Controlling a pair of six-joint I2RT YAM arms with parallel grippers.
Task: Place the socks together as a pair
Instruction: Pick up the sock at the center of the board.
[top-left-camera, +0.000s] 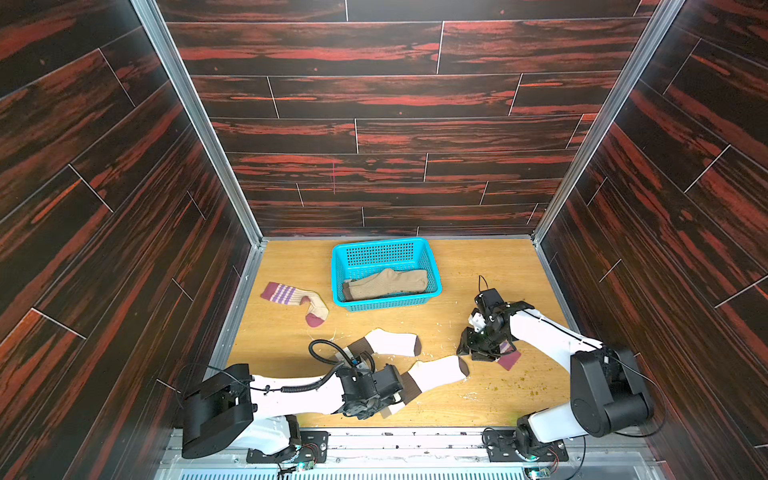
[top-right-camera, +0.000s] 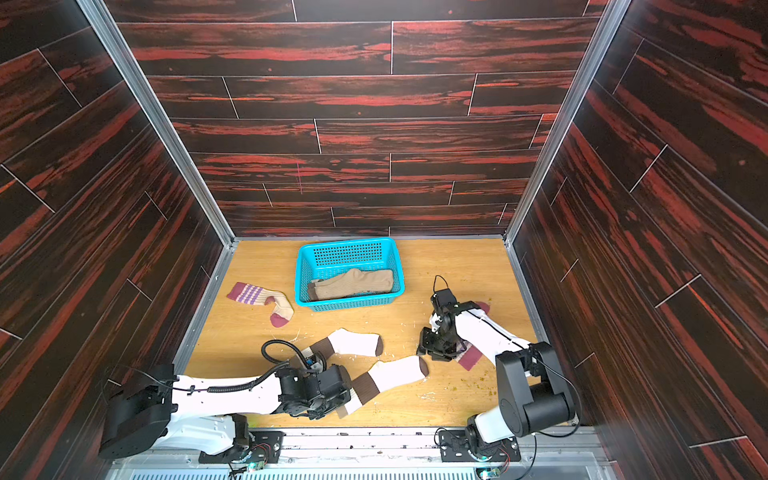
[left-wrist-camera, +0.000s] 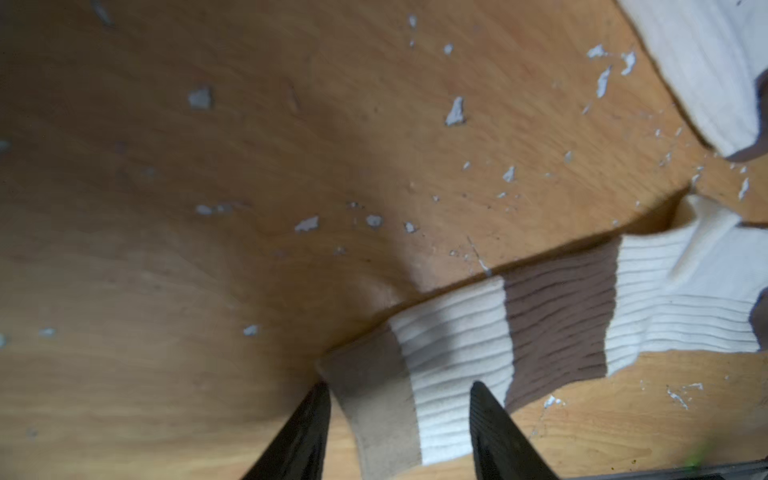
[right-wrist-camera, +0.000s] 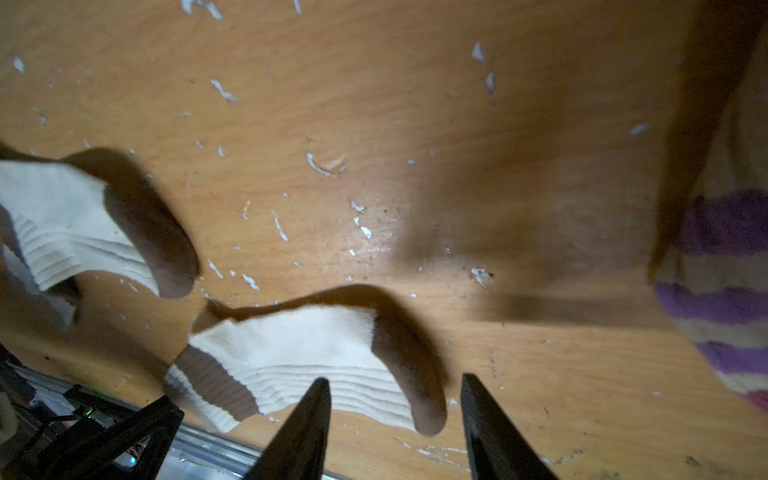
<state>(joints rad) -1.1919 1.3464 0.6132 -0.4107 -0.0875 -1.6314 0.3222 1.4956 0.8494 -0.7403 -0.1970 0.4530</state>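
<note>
Two white brown-banded socks (top-left-camera: 395, 343) flat side by side, one purple-striped sock (top-left-camera: 291, 297) leftward (tan pair (top-left-camera: 388, 284) farther back)

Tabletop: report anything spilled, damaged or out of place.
Pale flakes litter the wooden tabletop around the white-and-brown socks, like chipped coating or debris. Greenish crumbs lie beside the right arm. One purple-striped sock sits half under that arm, far from its mate.
</note>
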